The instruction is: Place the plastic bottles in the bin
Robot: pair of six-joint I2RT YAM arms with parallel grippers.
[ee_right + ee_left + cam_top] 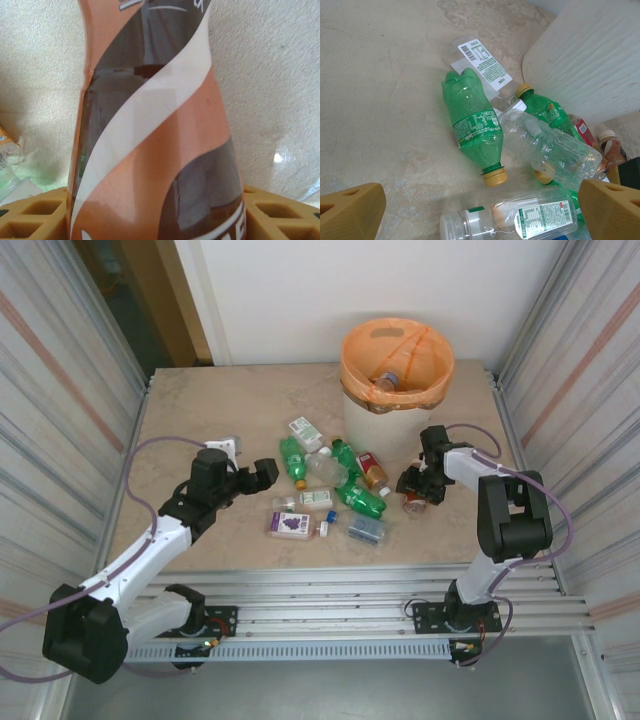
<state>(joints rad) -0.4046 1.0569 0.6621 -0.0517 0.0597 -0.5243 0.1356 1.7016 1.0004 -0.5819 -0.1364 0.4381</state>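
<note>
Several plastic bottles lie in a heap [330, 485] mid-table, in front of the cream bin [352, 380] with its orange bag; more bottles lie inside it. My left gripper [262, 475] is open at the heap's left side. In the left wrist view its fingers [350, 212] stand wide over a green bottle [470, 120], a clear crushed bottle [547, 147] and a clear labelled bottle [520, 220]. My right gripper [418, 485] is low beside the bin, closing on an orange-brown bottle [155, 130] that sits between both fingers [280, 212].
The bin's white wall [590, 55] stands close behind the heap. Corrugated walls enclose the table on the left and right. A purple-labelled bottle [290, 525] and a blue one [366, 530] lie nearest the front edge. Bare tabletop [200, 410] lies to the far left.
</note>
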